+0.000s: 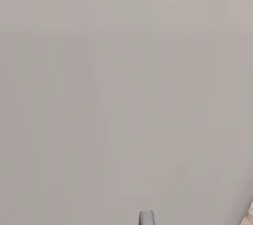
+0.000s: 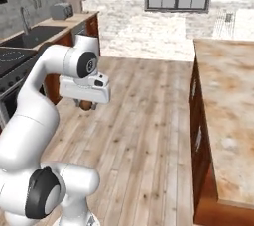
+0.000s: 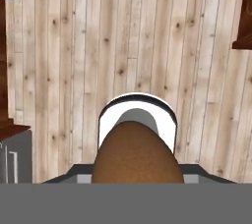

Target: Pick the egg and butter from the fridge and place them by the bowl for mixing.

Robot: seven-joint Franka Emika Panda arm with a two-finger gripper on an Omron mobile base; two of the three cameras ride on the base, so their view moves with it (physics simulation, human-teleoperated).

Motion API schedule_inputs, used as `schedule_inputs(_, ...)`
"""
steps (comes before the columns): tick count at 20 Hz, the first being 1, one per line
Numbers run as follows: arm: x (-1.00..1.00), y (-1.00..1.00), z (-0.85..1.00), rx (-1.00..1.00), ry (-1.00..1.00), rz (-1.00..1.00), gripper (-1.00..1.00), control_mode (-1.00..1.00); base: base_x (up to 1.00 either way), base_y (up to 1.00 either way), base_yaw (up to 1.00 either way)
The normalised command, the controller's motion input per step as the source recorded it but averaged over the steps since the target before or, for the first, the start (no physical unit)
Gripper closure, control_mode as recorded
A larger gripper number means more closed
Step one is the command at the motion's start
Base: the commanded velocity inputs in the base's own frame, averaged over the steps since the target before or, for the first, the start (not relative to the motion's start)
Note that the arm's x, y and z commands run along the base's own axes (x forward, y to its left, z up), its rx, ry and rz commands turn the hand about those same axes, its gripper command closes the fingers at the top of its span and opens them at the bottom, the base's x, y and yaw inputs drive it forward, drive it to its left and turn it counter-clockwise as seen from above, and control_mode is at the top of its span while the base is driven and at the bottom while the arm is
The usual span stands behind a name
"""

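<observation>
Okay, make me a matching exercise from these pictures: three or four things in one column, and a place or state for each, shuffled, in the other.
Things:
1. small brown oval egg
2. robot's claw
3. silver toaster
4. marbled beige stone island countertop

Places or states:
A. on the far wooden counter beside the sink
B. held in the claw, above the plank floor
C. along the right side of the right base view
D. shut on the egg, hanging under the white arm

Pairs: 1-B, 2-D, 3-A, 4-C
</observation>
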Motion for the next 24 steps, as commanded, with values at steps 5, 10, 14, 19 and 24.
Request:
schedule_inputs(5, 0.0, 0.0, 0.0, 0.0, 0.0, 0.0, 1.0, 1.0, 0.93, 0.21, 0.14)
schedule_inputs(10, 0.0, 0.0, 0.0, 0.0, 0.0, 0.0, 1.0, 1.0, 0.79, 0.04, 0.4)
schedule_inputs(14, 0.0, 0.0, 0.0, 0.0, 0.0, 0.0, 1.0, 1.0, 0.42, 0.0, 0.78)
schedule_inputs(19, 0.0, 0.0, 0.0, 0.0, 0.0, 0.0, 1.0, 1.0, 0.34, 0.0, 0.85)
schedule_inputs(24, 0.0, 0.0, 0.0, 0.0, 0.0, 0.0, 1.0, 1.0, 0.46, 0.0, 0.75)
